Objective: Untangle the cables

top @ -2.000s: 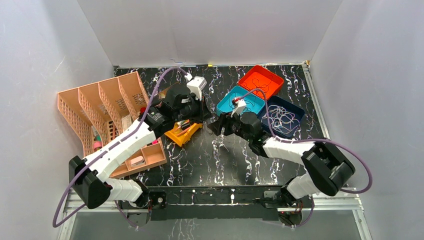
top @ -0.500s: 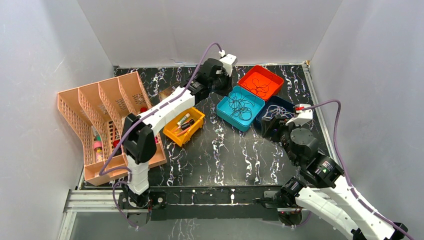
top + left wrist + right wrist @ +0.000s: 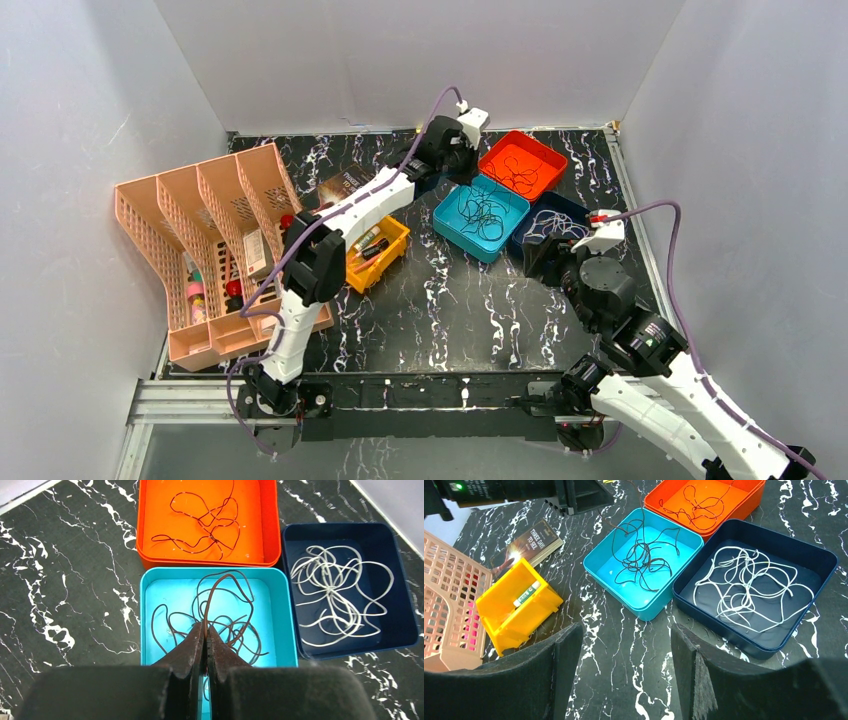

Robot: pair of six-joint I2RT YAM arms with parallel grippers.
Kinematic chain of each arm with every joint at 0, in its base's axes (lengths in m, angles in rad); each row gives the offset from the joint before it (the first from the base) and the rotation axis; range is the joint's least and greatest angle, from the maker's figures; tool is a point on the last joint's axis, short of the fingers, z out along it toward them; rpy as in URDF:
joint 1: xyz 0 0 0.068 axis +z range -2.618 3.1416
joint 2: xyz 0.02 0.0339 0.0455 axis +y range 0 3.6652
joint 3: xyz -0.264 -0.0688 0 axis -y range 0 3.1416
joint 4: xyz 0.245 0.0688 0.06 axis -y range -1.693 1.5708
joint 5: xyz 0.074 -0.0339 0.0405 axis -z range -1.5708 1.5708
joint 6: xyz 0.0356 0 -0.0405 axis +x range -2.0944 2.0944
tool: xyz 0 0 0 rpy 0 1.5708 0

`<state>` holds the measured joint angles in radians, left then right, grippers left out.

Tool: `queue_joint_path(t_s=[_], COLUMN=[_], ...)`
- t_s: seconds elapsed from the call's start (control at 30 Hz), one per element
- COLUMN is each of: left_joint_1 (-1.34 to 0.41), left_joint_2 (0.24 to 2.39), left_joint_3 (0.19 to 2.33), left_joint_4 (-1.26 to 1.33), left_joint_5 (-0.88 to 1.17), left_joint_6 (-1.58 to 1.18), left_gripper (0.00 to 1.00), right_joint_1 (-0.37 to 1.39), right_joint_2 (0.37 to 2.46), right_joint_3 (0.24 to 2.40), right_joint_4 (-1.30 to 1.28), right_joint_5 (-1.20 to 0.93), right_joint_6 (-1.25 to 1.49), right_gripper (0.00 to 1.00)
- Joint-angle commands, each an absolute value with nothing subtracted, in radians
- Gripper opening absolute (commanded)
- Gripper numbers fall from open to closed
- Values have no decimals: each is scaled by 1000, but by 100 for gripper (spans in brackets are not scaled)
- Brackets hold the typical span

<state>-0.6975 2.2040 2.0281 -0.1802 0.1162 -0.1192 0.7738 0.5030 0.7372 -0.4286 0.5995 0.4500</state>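
Three trays stand at the back right: an orange tray (image 3: 545, 158) with dark brown cables (image 3: 205, 520), a teal tray (image 3: 447, 222) with a tangle of dark cables (image 3: 235, 625), and a navy tray (image 3: 598, 232) with pale white cables (image 3: 330, 595). My left gripper (image 3: 205, 627) hangs over the teal tray, shut on one dark brown cable whose loop (image 3: 220, 580) rises from the tips. In the top view it (image 3: 455, 165) sits at the teal tray's far edge. My right gripper (image 3: 626, 650) is open and empty, above the bare table just in front of the teal and navy trays.
A yellow bin (image 3: 392, 248) with a glue stick and pens stands left of the teal tray. A pink slotted organiser (image 3: 200, 230) fills the left side. A dark book (image 3: 345, 183) lies behind the bin. Grey walls close in at the back and sides.
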Motion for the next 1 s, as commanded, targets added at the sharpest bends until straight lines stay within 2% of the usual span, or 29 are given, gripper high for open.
queue_joint_path(t_s=[0.0,0.3,0.63,0.8,0.97], left_joint_1=[-695,-694,-695,-694,-695], left_joint_2=[2242,2360,2399,2376,2318], left_joint_3=[2090,2111,2081,2067,2047], left_joint_4=[-182,-218,-220,-219,-203], left_joint_5=[123,162,170,168,153], left_joint_6=[-95,-100,-98,-101,-104], left_gripper=[0,0,0,11,28], right_joint_1=[774,773,773,774,775], right_joint_2=[494,513,509,511,518], right_joint_3=[725,713,714,717,716], right_joint_4=[-412,-412,-430,-434,-432], right_joint_5=[602,561,557,554,543], right_joint_6=[468,488,498,502,509], right_gripper=[73,74,74,74,74])
